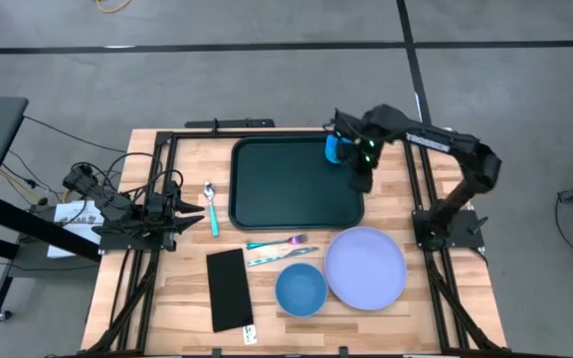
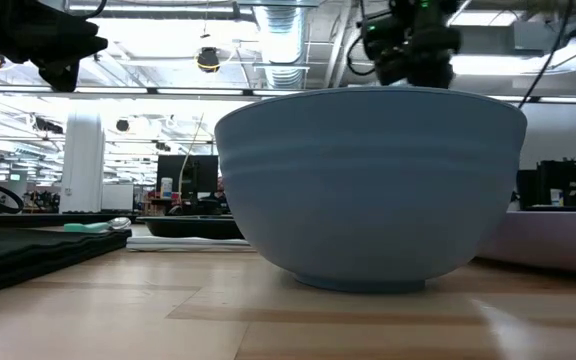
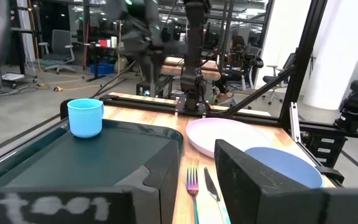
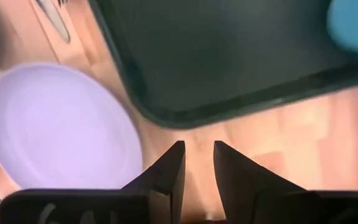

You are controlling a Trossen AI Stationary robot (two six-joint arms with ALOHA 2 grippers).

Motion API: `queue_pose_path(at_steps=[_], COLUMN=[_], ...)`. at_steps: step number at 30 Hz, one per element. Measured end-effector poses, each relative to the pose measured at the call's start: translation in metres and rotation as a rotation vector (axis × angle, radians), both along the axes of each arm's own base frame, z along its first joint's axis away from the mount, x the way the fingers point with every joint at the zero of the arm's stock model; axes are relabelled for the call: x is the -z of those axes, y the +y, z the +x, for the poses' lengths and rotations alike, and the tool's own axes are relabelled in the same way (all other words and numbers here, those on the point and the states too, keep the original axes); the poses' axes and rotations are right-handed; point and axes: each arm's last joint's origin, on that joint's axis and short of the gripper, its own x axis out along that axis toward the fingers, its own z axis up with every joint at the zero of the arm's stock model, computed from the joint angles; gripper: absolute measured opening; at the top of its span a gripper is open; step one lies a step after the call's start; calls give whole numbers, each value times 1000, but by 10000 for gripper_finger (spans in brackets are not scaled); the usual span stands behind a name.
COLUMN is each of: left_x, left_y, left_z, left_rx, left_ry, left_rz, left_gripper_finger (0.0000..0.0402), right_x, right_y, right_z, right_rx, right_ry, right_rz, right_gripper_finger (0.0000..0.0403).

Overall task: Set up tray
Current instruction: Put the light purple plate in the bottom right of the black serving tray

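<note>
No text, label, brand, number or sign can be read clearly in any view. The left pincer (image 3: 185,186) carries a strip with pale letters, too blurred to make out for sure. A white paper (image 1: 73,216) lying left of the desk (image 1: 192,298) has print too small to read.

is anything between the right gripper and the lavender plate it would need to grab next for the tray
Nothing visible. The right gripper hangs over the dark green tray's right edge beside the blue cup. The lavender plate lies on the table just past the tray's near right corner, with bare wood between; the blue bowl sits off to its side.
</note>
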Motion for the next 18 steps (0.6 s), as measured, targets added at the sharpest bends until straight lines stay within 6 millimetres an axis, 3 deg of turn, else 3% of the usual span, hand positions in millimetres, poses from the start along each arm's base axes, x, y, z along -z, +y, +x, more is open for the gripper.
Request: queue_pose_path(at_steps=[11,18], left_x=[0,0], left_y=[0,0], left_z=[0,0], left_rx=[4,3], left_ry=[-1,-1], left_rz=[-11,-11], left_gripper_finger=[94,94], right_x=[61,75], right_y=[60,88], right_z=[-47,-59], right_rx=[85,47], right_ry=[-5,14], right_rz=[8,-6], right_gripper_finger=[77,77])
